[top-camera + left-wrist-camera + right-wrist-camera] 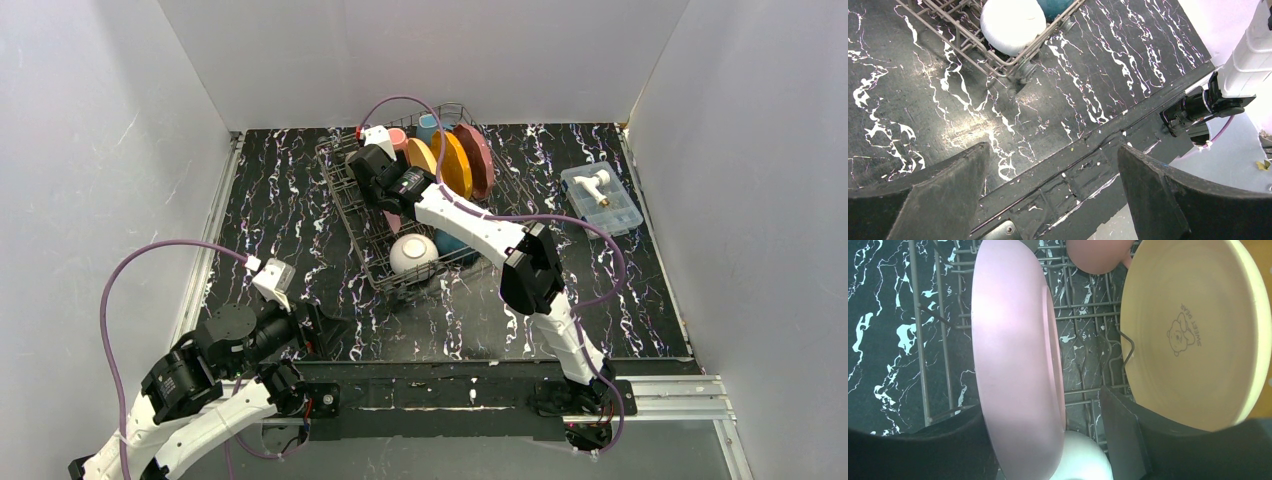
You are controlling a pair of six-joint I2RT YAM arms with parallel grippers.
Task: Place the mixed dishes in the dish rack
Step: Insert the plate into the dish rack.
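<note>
The grey wire dish rack (345, 205) stands at the table's far middle. A yellow plate (421, 155), an orange plate (452, 163) and a dark red plate (475, 160) stand upright in it, with a pink mug (398, 138) and a blue mug (428, 127) behind. A white bowl (413, 254) and a teal bowl (450, 243) sit at its near end. My right gripper (375, 180) reaches into the rack. In the right wrist view the pink plate (1013, 350) stands on edge between its fingers; the right finger (1128, 435) is apart from it. My left gripper (1053, 185) is open and empty.
A clear plastic box (601, 197) with a white item lies at the far right. The left gripper (325, 335) hovers over the table's near edge rail, left of the rack. White walls close in the table on three sides.
</note>
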